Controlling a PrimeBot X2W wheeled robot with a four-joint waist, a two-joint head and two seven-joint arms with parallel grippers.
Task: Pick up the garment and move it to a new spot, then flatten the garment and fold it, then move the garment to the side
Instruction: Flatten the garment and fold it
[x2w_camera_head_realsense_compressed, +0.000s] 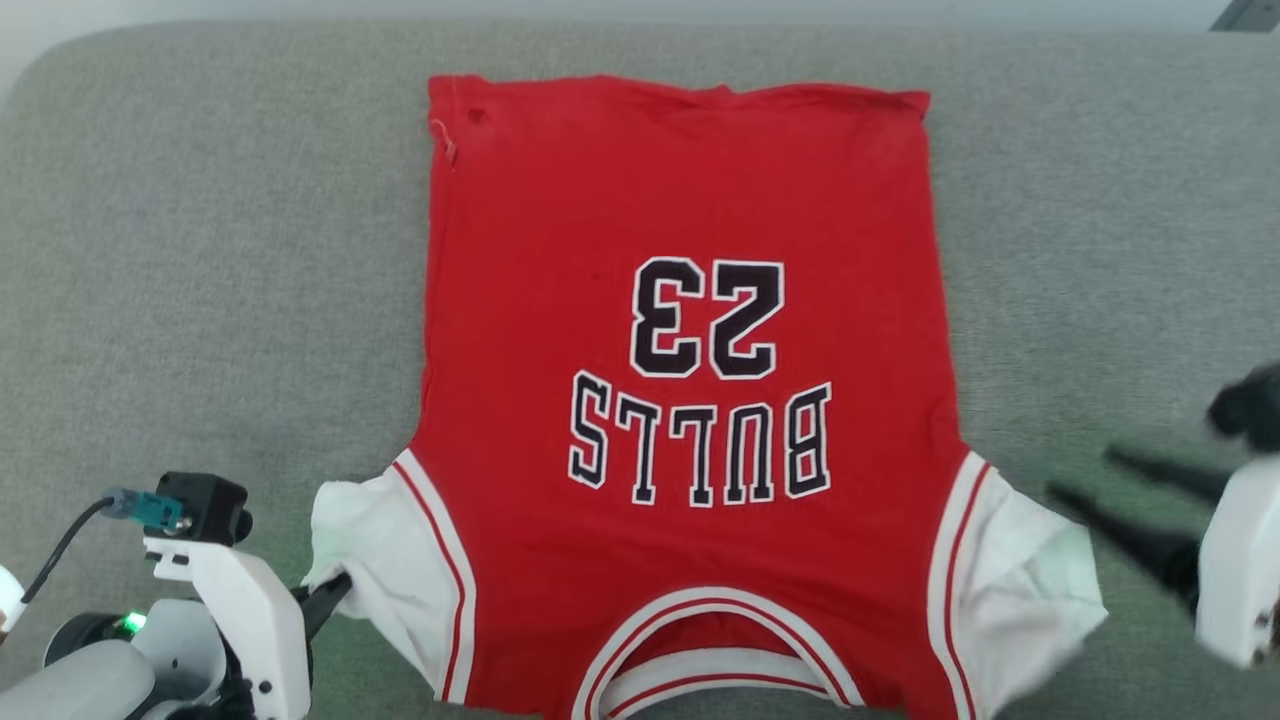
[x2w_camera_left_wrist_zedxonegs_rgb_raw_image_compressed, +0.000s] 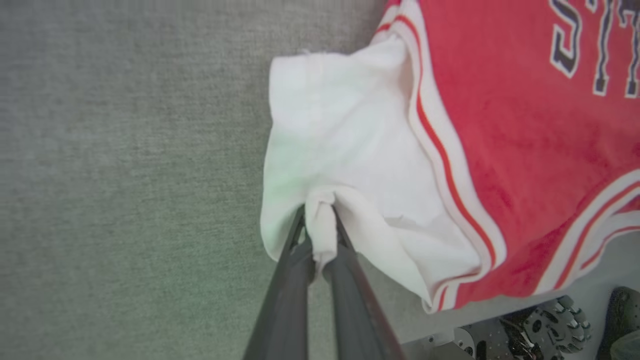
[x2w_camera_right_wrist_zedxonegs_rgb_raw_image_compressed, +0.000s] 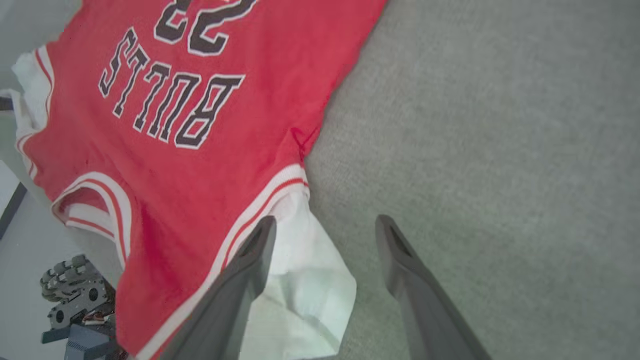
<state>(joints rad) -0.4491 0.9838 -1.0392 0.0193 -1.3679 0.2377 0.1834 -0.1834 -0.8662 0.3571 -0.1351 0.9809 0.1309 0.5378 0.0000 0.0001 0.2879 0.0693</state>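
Note:
The garment (x2w_camera_head_realsense_compressed: 690, 380) is a red jersey with white short sleeves, lying flat on the grey surface, print up and neck toward me. My left gripper (x2w_camera_head_realsense_compressed: 335, 592) is shut on a pinch of the white left sleeve (x2w_camera_left_wrist_zedxonegs_rgb_raw_image_compressed: 345, 165); the fold of cloth shows between its fingers (x2w_camera_left_wrist_zedxonegs_rgb_raw_image_compressed: 320, 220). My right gripper (x2w_camera_head_realsense_compressed: 1080, 478) is open at the right, blurred, just off the right sleeve (x2w_camera_head_realsense_compressed: 1020, 580). In the right wrist view the right gripper (x2w_camera_right_wrist_zedxonegs_rgb_raw_image_compressed: 325, 225) hangs above the sleeve's edge (x2w_camera_right_wrist_zedxonegs_rgb_raw_image_compressed: 310, 280) with nothing between the fingers.
The grey fabric surface (x2w_camera_head_realsense_compressed: 200, 250) stretches wide on both sides of the jersey. Its front edge runs under the jersey's neck, and the robot's wheeled base (x2w_camera_right_wrist_zedxonegs_rgb_raw_image_compressed: 75, 300) and pale floor show below it.

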